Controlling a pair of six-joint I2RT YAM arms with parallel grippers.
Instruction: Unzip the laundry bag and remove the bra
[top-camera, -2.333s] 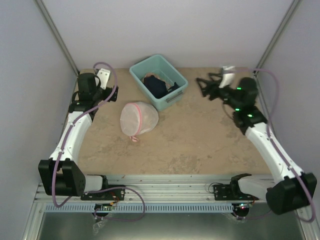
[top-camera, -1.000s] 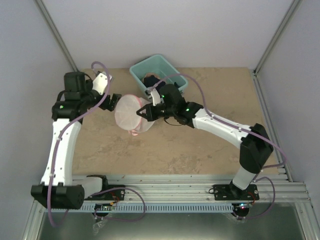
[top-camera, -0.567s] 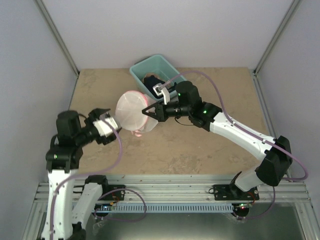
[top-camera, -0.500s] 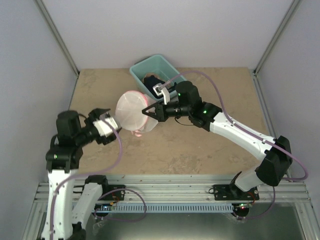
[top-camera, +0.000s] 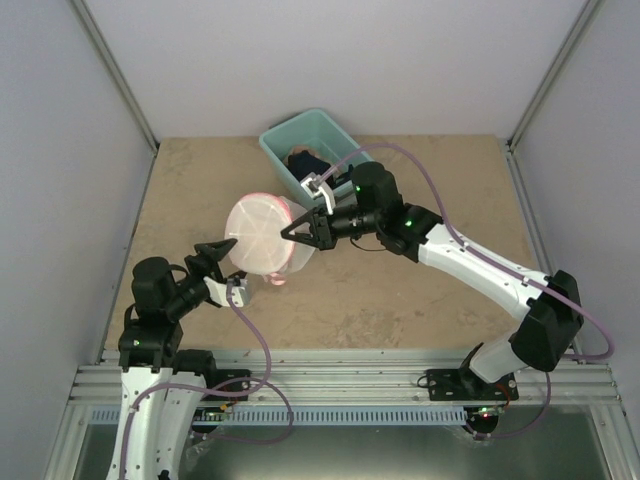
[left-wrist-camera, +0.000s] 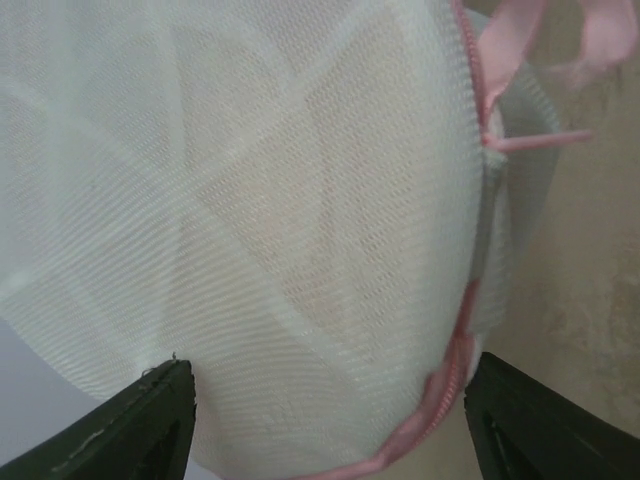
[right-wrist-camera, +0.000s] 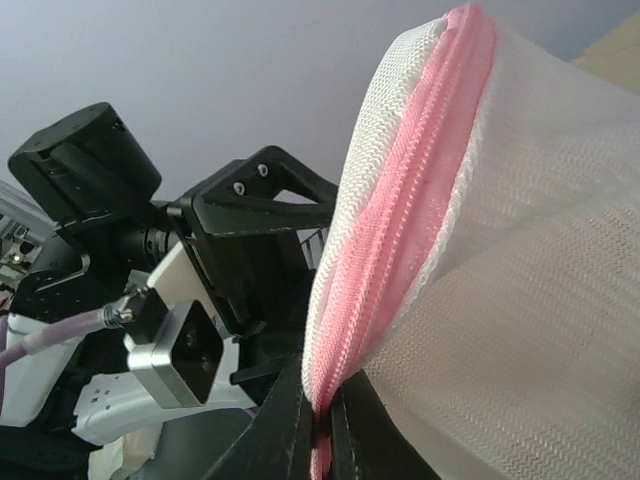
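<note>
The laundry bag (top-camera: 262, 232), a round white mesh pouch with a pink zipper band, hangs tilted above the table. My right gripper (top-camera: 290, 231) is shut on its rim; in the right wrist view the fingertips (right-wrist-camera: 322, 425) pinch the pink zipper band (right-wrist-camera: 400, 230). My left gripper (top-camera: 216, 258) is open at the bag's lower left edge. In the left wrist view the mesh (left-wrist-camera: 280, 220) fills the space between the two dark fingers (left-wrist-camera: 150, 425), and the pink band (left-wrist-camera: 445, 395) lies by the right one. The bra is hidden; only a faint pinkish tint shows through the mesh.
A teal plastic bin (top-camera: 345, 190) with dark clothes (top-camera: 305, 162) stands at the back, just behind my right wrist. A pink loop (top-camera: 275, 279) dangles under the bag. Walls close the table on the left, back and right.
My left arm swung from the back left to the near left and brought its gripper up to the bag, its jaws narrowing. The right gripper closed on the bag's rim.
</note>
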